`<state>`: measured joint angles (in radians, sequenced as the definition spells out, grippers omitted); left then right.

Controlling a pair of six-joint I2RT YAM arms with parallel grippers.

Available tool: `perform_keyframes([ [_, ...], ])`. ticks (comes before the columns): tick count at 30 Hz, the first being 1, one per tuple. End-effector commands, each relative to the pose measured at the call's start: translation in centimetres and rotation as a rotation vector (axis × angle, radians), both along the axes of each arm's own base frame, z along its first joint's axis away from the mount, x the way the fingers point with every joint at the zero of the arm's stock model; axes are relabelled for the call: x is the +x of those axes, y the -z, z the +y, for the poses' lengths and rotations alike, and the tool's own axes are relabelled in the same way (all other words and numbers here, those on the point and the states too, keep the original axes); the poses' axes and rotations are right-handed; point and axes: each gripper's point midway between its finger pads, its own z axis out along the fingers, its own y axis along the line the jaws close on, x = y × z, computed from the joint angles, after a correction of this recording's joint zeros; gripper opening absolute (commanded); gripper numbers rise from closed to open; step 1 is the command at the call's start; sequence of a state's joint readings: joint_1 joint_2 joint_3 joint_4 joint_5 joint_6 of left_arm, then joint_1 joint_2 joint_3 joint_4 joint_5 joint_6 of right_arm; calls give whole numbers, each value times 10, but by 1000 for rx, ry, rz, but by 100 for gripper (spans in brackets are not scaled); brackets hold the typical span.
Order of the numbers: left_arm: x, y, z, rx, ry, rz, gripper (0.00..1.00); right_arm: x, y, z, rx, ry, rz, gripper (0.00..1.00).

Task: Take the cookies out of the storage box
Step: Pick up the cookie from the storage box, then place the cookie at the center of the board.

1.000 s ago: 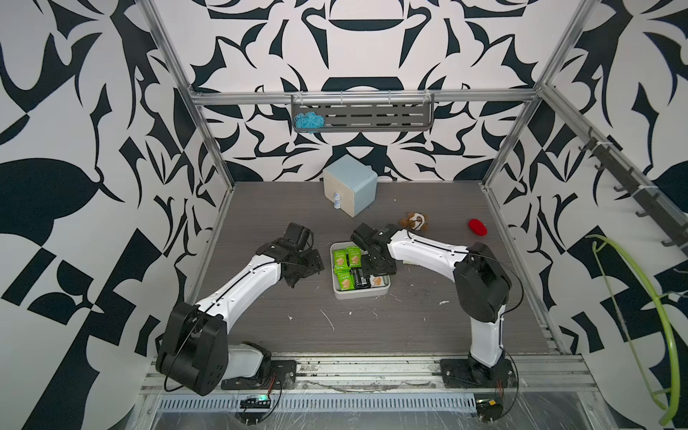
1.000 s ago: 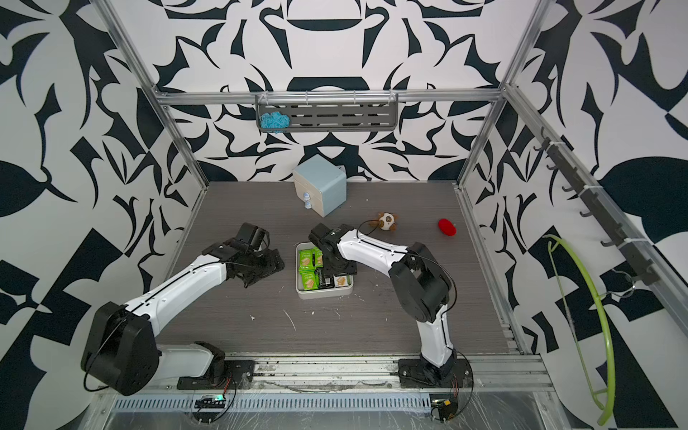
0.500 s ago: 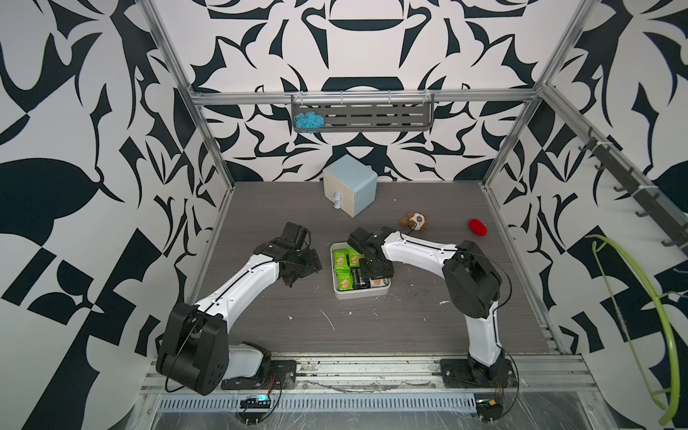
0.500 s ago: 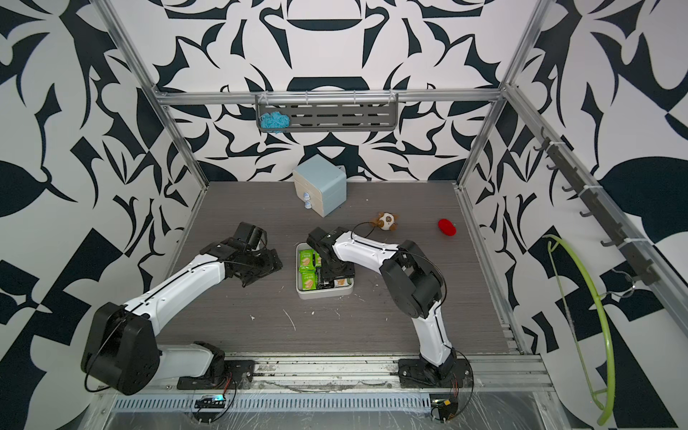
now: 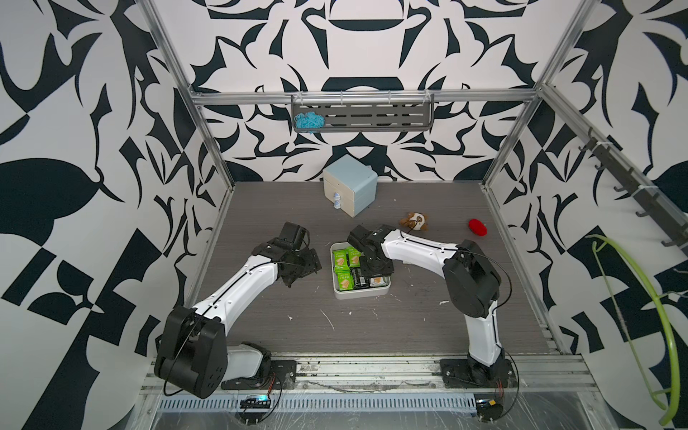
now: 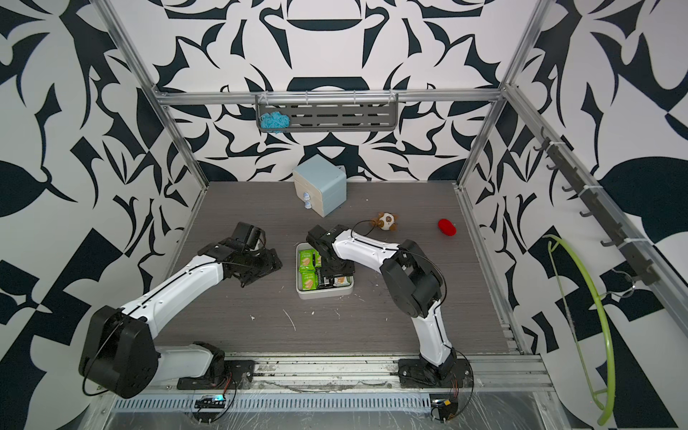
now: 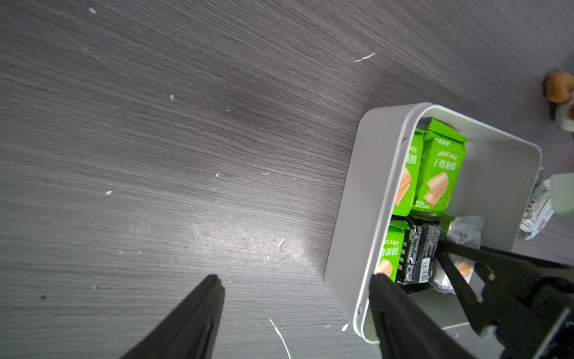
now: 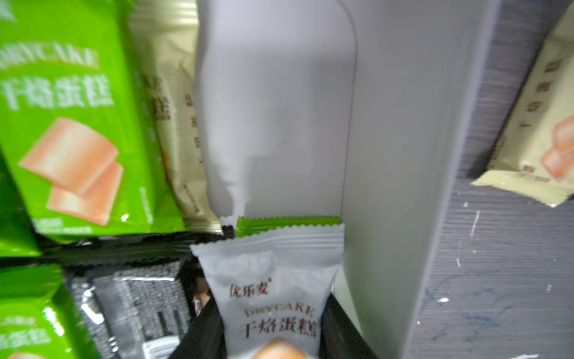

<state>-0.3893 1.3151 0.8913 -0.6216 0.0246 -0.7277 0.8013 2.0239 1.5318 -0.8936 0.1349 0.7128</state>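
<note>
Table: grey woodgrain, flecked with white scuffs.
Cabinet: light-blue cube, at 12 o'clock from the box, well apart from it.
Storage box: off-white, sits flat near the table's centre.
Left gripper: at the box's 9 o'clock, just outside the wall; fingers spread wide, nothing between them.
Right gripper: down inside the box on its 3 o'clock side; fingers drawn in against both edges of the white packet.
Cookies: green, black and pale-yellow packets lie in the box (mostly the 9 o'clock half).
Pale-yellow packet: on the table just outside the box wall.
White packet: between the right fingers, near the box's wall.
</note>
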Motion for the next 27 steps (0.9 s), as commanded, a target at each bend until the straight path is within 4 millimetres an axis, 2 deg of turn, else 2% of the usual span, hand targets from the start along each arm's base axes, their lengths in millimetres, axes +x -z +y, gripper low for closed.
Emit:
perform_keyframes([
  [1,-10,4,4,3,11,17,81,8,-31,2,21,15,-62,44],
  [9,-10,3,3,-8,9,19,81,18,-43,11,46,3,-91,43],
  [18,1,-10,-1,-14,3,-5,81,33,-69,23,91,-32,-154,42],
  [23,9,-17,-4,-19,2,-16,80,43,-82,9,103,-21,-179,42],
  [27,13,-18,-6,-27,-18,-8,79,52,-91,-15,103,5,-198,42],
])
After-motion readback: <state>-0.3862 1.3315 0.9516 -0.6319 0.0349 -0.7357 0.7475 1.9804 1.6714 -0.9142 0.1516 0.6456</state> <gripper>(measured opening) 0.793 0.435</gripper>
